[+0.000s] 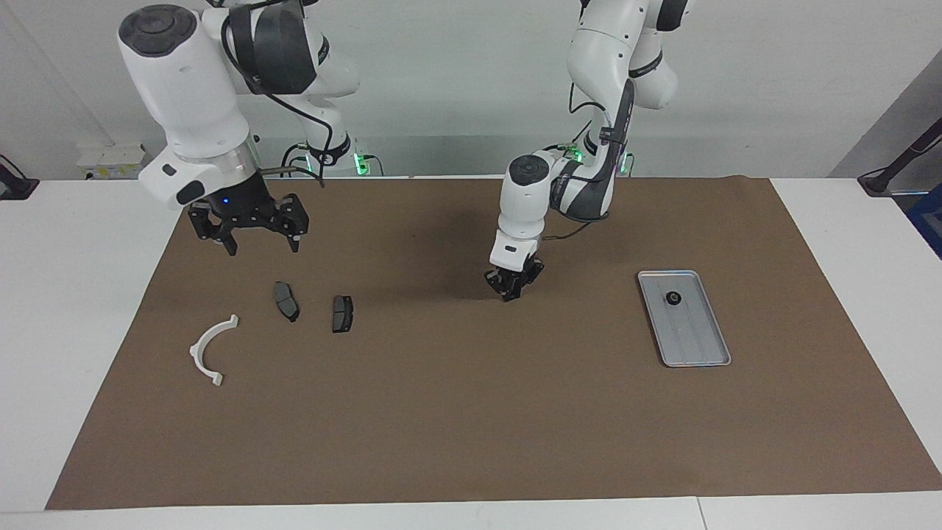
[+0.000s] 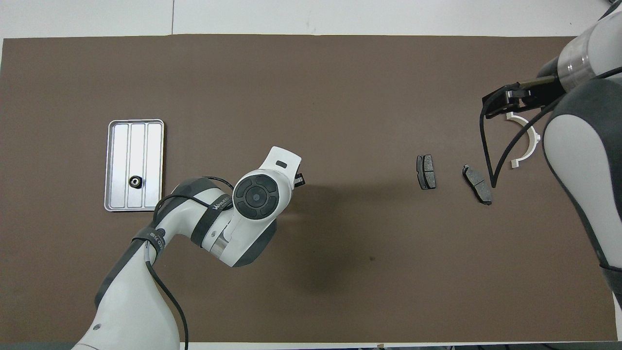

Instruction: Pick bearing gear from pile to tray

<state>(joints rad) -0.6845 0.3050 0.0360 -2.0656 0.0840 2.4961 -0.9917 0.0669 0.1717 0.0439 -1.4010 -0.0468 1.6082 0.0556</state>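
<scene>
A brown mat [image 1: 471,412] covers the white surface [image 1: 81,309]. The silver tray [image 1: 695,346] lies toward the left arm's end of the mat, roughly midway between the mat's two long edges. A small black round bearing gear [image 1: 673,298] rests on the tray floor, in the half nearer the robots.

The pile lies toward the right arm's end of the mat: a white half-ring bracket [image 1: 210,350], and two dark brake-pad plates [image 1: 286,301] [image 1: 342,313] lying side by side, apart from each other and nearer the robots than the bracket.

The left gripper [image 1: 513,285] is low over the mat near the middle, between the tray and the plates; whether its fingers are parted cannot be told. The right gripper [image 1: 263,241] hangs above the mat near the corner at the right arm's end, released, fingers spread, grasping nothing.
</scene>
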